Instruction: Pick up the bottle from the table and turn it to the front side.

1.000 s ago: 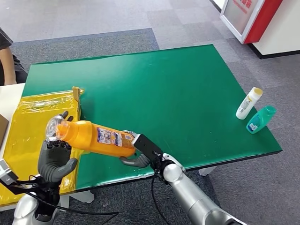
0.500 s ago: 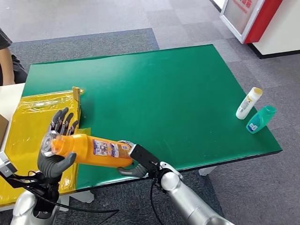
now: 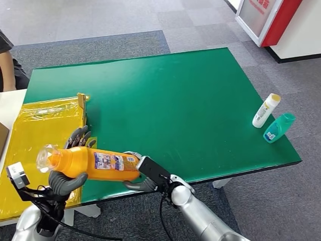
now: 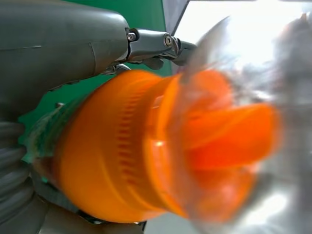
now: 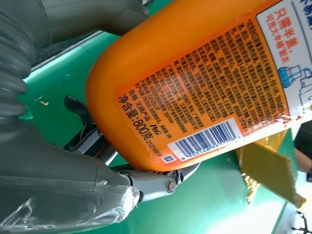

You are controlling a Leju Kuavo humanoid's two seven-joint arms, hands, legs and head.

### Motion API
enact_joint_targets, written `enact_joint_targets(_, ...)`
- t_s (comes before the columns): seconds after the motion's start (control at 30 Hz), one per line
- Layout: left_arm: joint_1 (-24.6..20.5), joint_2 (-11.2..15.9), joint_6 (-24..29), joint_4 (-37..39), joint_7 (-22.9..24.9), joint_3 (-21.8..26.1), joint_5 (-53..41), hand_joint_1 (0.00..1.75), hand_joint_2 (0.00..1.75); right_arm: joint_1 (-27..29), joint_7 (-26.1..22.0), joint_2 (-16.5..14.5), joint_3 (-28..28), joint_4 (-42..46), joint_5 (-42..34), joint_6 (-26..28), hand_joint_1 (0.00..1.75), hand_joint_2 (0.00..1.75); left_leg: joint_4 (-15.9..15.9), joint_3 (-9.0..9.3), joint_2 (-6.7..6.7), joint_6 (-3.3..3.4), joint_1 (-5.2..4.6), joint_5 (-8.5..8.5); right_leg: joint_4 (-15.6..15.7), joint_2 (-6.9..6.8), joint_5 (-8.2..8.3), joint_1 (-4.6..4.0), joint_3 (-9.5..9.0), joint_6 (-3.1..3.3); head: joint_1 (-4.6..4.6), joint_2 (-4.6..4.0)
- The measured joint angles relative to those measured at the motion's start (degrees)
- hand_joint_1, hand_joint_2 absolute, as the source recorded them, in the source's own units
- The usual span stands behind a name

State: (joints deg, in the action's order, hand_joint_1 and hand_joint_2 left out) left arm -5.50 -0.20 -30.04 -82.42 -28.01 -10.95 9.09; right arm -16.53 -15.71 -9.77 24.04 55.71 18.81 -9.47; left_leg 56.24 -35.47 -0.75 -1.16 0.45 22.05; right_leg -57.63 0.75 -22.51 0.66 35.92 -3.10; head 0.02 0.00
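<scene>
The long orange plastic bottle [image 3: 95, 163] lies level above the green bench's [image 3: 181, 95] near-left edge, right hand [image 3: 142, 175] gripping its base, left hand [image 3: 66, 173] cradling its neck. Risk: poorly coordinated rotation could twist it free and drop it.

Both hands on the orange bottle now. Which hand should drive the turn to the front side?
Left, probably. The left hand cradles the orange bottle near its neck, while the right hand grips its base, back label with barcode showing.

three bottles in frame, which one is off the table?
The orange bottle, held level between the left hand at its cap end and the right hand at its base. The white bottle and teal bottle stand on the green table.
</scene>
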Motion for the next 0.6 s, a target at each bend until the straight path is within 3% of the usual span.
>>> enact_joint_targets(0.1,-0.4,2.4,-1.0,1.8,-1.7,-2.4,-1.1,0.00,1.75,-0.9,-0.6,0.1,0.7,-0.2,-0.6,-0.1,1.75,1.75,0.0,0.00,0.00,0.00,0.00,0.00,0.0,0.00,0.00,0.00,0.01,0.00,-0.01,0.00)
enact_joint_targets(0.17,-0.6,3.8,-1.2,2.8,-2.7,-3.8,-1.7,0.09,1.75,-1.3,-0.9,0.1,1.1,-0.4,-0.9,-0.1,1.75,1.75,0.0,0.00,0.01,0.00,0.00,0.00,0.0,0.00,0.00,0.00,0.01,0.00,0.00,0.00)
enact_joint_targets(0.3,-1.0,5.5,-1.0,4.0,-3.7,-5.6,-2.4,1.66,1.75,-1.7,-1.1,0.3,1.7,-0.8,-1.2,0.1,1.75,1.75,0.0,0.00,0.00,0.00,0.00,0.00,0.0,0.00,0.00,0.00,0.00,0.00,0.01,0.00)
enact_joint_targets(0.33,-1.2,5.8,-0.9,4.1,-3.9,-5.9,-2.6,1.75,1.75,-1.7,-1.2,0.3,1.8,-0.9,-1.3,0.1,1.75,1.75,0.0,0.00,0.00,0.00,0.00,0.00,0.0,0.00,0.00,0.00,0.00,0.00,0.01,0.00)
enact_joint_targets(0.6,-1.7,6.2,1.3,4.4,-5.6,-6.8,-4.4,1.75,1.75,-1.9,-1.3,0.6,2.7,-1.2,-1.6,0.8,1.75,1.75,0.0,0.00,0.00,0.00,0.00,0.00,0.0,0.00,0.00,0.00,0.00,0.00,-0.01,0.00)
